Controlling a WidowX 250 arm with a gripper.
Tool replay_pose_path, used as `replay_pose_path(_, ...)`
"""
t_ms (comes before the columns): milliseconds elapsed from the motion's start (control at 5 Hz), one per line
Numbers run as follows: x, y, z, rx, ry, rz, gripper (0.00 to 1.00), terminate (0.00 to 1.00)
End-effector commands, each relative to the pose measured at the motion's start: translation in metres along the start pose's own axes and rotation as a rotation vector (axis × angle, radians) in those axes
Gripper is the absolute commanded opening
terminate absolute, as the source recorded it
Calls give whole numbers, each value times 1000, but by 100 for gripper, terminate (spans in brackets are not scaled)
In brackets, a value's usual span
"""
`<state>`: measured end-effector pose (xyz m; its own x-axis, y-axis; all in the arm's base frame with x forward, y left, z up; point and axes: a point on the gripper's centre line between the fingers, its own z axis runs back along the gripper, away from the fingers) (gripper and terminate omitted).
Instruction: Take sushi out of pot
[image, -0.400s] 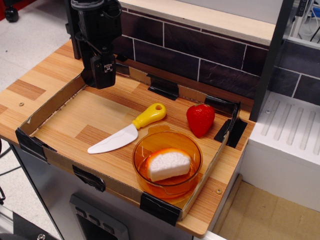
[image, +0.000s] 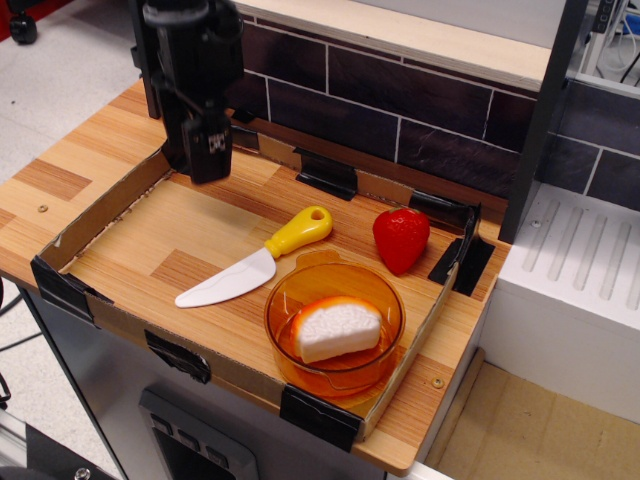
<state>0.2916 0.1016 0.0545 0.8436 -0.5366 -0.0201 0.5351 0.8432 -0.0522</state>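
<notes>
Glossy translucent plastic pot (image: 335, 318); bumpy matt sushi (image: 338, 330); wood table (image: 60, 175).

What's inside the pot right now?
The sushi lies alone in the pot, white rice face toward the camera, orange layer along its upper back edge. The pot floor under it is covered, so anything beneath it cannot be seen.

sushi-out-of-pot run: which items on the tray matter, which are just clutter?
Job items:
- sushi, sitting inside the pot
- pot, front right of the tray
- pincer, at the tray's back left, far from the pot

Clutter:
- strawberry, behind the pot
- knife, yellow handle, left of the pot
</notes>
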Motion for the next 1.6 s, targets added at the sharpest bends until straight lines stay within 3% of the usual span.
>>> replay_pose_path(0,15,-28,45,-3,-69,-33,100,0)
replay_pose_path(400,24,-106,78,-52,-105,-86,100,0)
replay_pose_path(600,26,-136,74,-60,-76,-116,100,0)
replay_pose_path(800,29,-147,54,19,-84,-160,100,0)
replay_pose_path(1400,37,-158,10,26,-52,-184,100,0)
